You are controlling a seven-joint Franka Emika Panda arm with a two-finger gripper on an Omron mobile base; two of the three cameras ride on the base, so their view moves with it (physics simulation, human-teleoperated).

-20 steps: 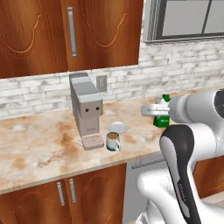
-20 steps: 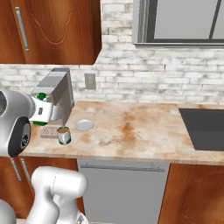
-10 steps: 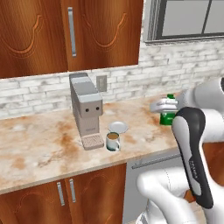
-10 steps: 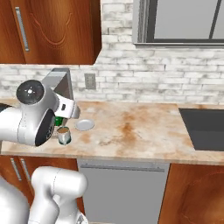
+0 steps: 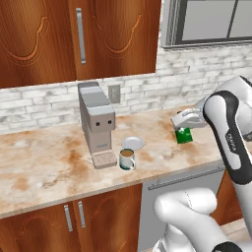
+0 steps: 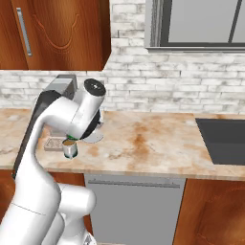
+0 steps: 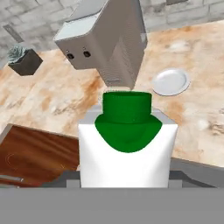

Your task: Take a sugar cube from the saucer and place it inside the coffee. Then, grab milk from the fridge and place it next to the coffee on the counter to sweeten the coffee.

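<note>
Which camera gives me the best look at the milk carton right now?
The hand view: the milk sits close up, green cap toward the camera, white body below, held in the claw. The left base view shows its green lower band beside the arm, above the counter. In the right base view the arm hides it.

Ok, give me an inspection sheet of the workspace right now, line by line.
Surface: counter, beige marble with rusty blotches, over wood cabinets.
Job's things: coffee with brown liquid in front of the saucer, which looks bare. Milk held in the hand above the counter's right part, green cap towards the camera.
Clutter: grey coffee machine beside the mug; small potted plant further along.
Hand: hand holds the milk; fingers hidden.
Cables: nothing seen.
Surroundings: brick backsplash, wall outlet, window, dark sink, upper cabinets.
</note>
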